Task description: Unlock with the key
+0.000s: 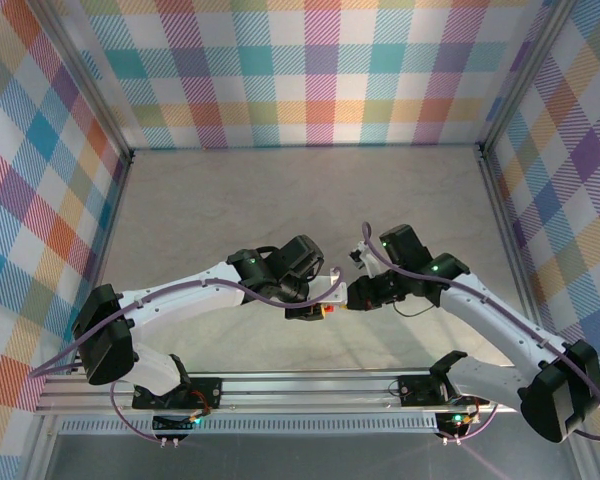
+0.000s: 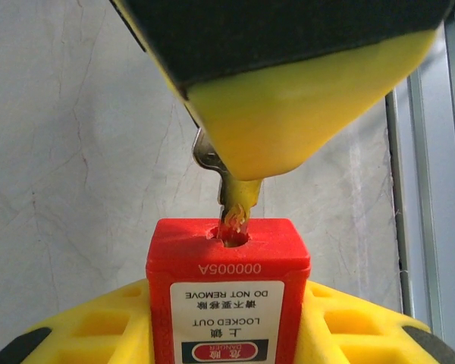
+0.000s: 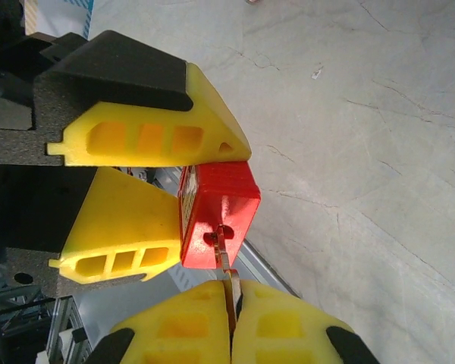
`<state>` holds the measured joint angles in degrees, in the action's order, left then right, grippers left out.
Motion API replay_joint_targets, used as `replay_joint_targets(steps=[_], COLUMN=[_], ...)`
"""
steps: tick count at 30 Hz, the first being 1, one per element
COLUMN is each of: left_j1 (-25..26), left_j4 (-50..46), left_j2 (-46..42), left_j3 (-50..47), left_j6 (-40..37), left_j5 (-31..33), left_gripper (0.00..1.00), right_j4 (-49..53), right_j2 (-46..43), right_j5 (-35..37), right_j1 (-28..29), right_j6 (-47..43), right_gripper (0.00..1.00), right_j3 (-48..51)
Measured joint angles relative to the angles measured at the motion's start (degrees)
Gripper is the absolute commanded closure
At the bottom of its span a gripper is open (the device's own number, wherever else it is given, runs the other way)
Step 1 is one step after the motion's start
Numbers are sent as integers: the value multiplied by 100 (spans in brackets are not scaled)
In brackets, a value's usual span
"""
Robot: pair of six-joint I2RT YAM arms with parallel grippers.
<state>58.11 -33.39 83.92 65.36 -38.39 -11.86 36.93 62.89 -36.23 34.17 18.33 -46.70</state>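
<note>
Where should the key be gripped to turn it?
Take the key by its flat head, pads on both faces, in line with the blade. Only the blade's tip is at the lock's keyhole, with most of the blade still outside; the right gripper is shut on the head so.

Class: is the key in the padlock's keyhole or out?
In: the key tip sits inside the red padlock keyhole; right gripper pinches it.

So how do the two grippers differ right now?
The left gripper clamps the red lock, jaws held apart by it; the right gripper pinches the thin key, jaws nearly touching. The left carries something bulky, the right something flat. Both have yellow fingers.
</note>
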Motion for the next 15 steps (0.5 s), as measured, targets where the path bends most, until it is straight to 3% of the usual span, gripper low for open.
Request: replay_joint_targets(steps=[6, 15], left_j1=[0, 0], left_j4=[216, 109], left_j2=[-46, -149], left_j3=[-326, -356], left_j6=[26, 203], left_j5=[192, 70], left_gripper=[100, 100], right_j4=[-175, -170], right_j2=[562, 684], right_j5=[-343, -686], right_j1=[-31, -90], right_j6=[221, 214], right_gripper=[100, 100], right_j3=[0, -17])
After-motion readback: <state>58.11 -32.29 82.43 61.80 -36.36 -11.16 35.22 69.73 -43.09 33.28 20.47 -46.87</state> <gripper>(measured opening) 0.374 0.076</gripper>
